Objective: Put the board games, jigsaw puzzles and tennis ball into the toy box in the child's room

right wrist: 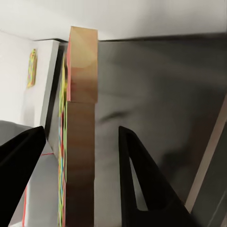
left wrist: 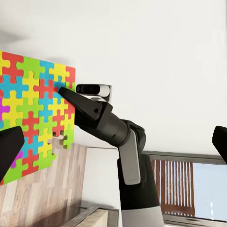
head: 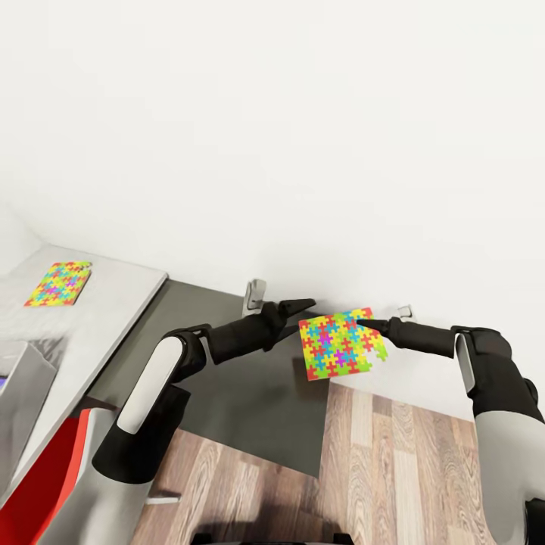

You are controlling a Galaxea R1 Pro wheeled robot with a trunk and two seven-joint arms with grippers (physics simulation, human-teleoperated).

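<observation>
One jigsaw puzzle (head: 337, 346) hangs in the air over the dark wing of the table (head: 219, 393), tilted. My right gripper (head: 365, 325) is shut on its upper right edge. In the left wrist view one right finger (left wrist: 71, 97) lies across the puzzle's (left wrist: 30, 113) face, and in the right wrist view the slab (right wrist: 80, 142) stands edge-on between the fingers. My left gripper (head: 300, 315) is open just beside the puzzle's upper left corner, not touching it. A second jigsaw puzzle (head: 58, 284) lies flat on the light grey tabletop (head: 121, 291). The toy box (head: 23, 371) shows partly at the left edge.
A red chair (head: 64, 462) stands tucked under the table's near edge. My two small grey wrist cameras show against the white wall behind. Wood-plank floor (head: 409, 469) lies to the right of the dark wing. A window (left wrist: 194, 189) appears behind my right arm.
</observation>
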